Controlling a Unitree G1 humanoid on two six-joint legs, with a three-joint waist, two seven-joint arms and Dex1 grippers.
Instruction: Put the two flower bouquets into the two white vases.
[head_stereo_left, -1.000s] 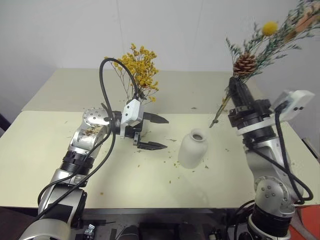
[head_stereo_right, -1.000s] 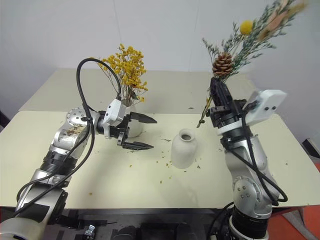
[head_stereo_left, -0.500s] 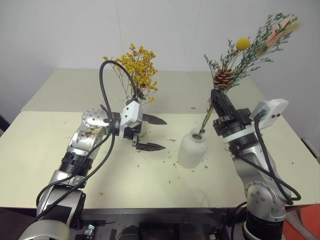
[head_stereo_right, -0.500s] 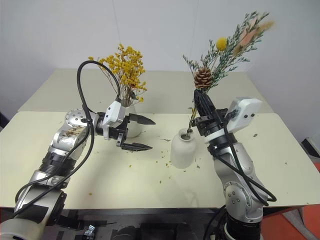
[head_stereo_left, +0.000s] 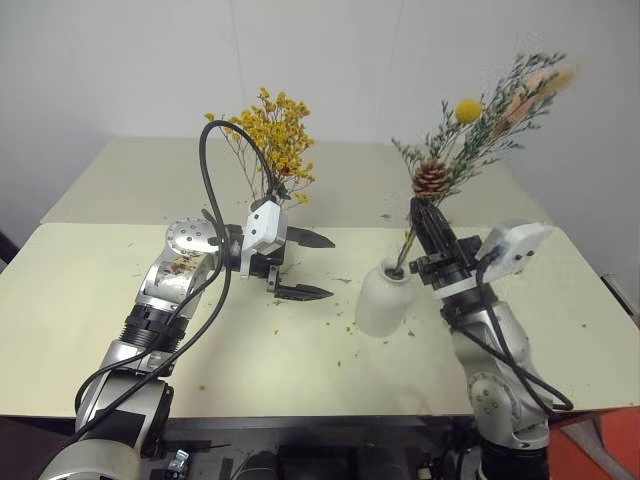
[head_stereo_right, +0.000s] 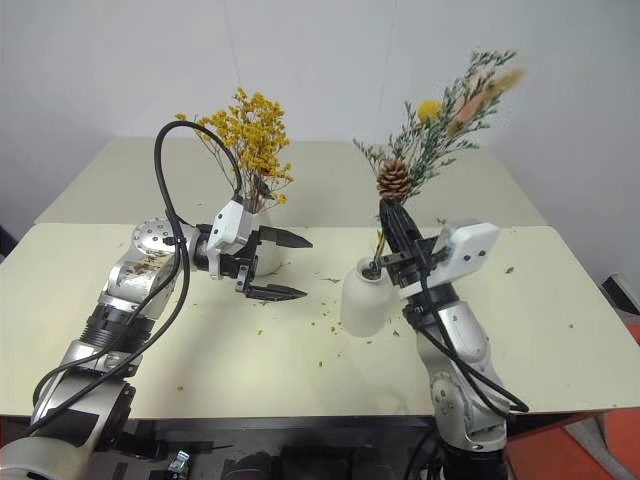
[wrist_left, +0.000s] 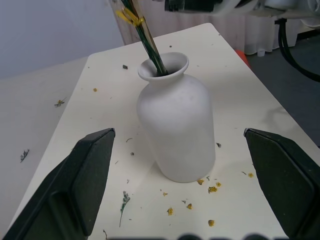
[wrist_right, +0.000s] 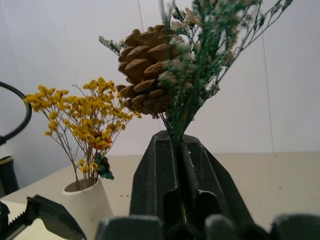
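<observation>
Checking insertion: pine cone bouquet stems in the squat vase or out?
In. Pine cone bouquet stems pass through the squat vase mouth.

Left pincer agape, right pincer pinched

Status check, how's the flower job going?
Left hand open, idle. Right hand gripping pine cone bouquet, stems inside squat vase. Yellow bouquet already placed. Nothing blocking.

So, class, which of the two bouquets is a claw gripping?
The pine-cone bouquet: the right claw grips its stems, their ends in the squat vase. The yellow bouquet stands free.
</observation>
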